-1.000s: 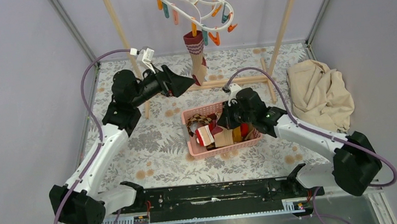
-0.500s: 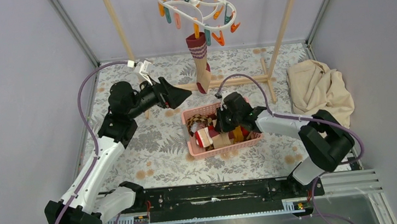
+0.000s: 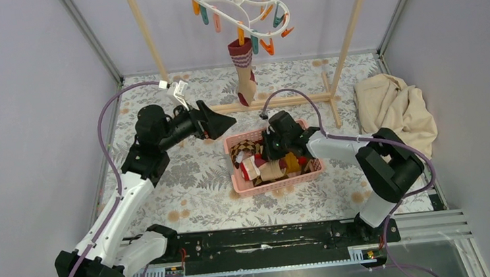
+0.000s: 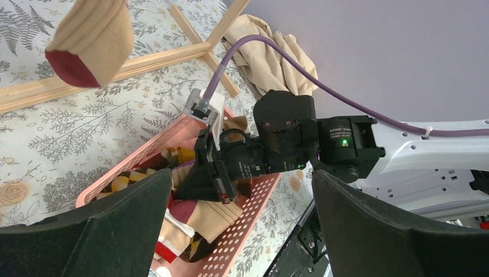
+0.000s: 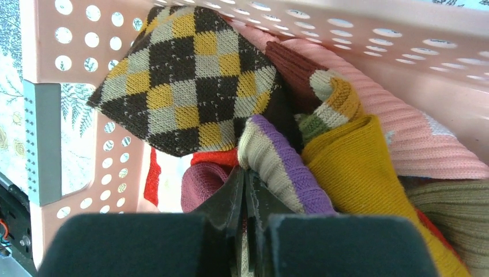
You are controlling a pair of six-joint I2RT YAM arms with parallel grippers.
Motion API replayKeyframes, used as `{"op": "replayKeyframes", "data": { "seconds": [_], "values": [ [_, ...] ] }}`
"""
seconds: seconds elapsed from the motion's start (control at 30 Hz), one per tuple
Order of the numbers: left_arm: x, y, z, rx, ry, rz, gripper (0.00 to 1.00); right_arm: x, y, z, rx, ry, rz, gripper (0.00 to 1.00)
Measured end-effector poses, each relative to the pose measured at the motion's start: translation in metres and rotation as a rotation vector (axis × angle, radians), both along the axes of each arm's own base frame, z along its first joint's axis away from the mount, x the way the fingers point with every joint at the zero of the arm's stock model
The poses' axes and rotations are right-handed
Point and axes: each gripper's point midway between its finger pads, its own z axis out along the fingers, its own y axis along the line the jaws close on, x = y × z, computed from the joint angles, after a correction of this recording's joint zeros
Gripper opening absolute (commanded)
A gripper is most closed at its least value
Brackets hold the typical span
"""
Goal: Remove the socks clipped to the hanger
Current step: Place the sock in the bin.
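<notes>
The white hanger (image 3: 236, 3) with coloured clips hangs at the top, and one maroon-striped beige sock (image 3: 244, 71) is clipped to it. That sock's red toe (image 4: 86, 40) shows at upper left in the left wrist view. My left gripper (image 3: 227, 121) (image 4: 241, 179) hovers open, below and left of the sock, empty. My right gripper (image 3: 272, 153) (image 5: 244, 172) is down in the pink basket (image 3: 277, 184), jaws pressed together at the edge of a cream-and-purple sock (image 5: 282, 167); a sliver of cream fabric shows between them. Argyle (image 5: 190, 86), mustard (image 5: 357, 167) and pink (image 5: 415, 144) socks lie around it.
A crumpled beige cloth (image 3: 392, 114) lies at the right. The wooden rack's posts (image 3: 144, 33) and its floor bar (image 3: 279, 101) stand behind the basket. The basket's perforated wall (image 5: 46, 52) is close on the right gripper's left.
The right gripper has moved left and lower into the basket, its arm folding in. The left gripper drew back slightly, still open. The hanger and sock swayed a little.
</notes>
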Motion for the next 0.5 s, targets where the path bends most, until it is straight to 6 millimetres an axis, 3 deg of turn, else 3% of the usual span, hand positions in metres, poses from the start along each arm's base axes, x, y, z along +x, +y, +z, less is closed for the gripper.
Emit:
{"op": "replayKeyframes", "data": {
  "seconds": [0.2, 0.37, 0.5],
  "values": [
    [-0.002, 0.002, 0.000, 0.004, 0.005, 0.007, 0.99, -0.001, -0.007, 0.018, -0.039, -0.022, 0.013, 0.17],
    [-0.002, 0.002, -0.002, 0.007, 0.009, 0.006, 0.99, 0.002, -0.011, 0.059, -0.020, -0.100, 0.016, 0.33],
    [-0.003, 0.002, -0.003, 0.010, 0.015, 0.006, 0.99, 0.003, -0.015, 0.094, 0.013, -0.174, 0.007, 0.40]
  ]
}}
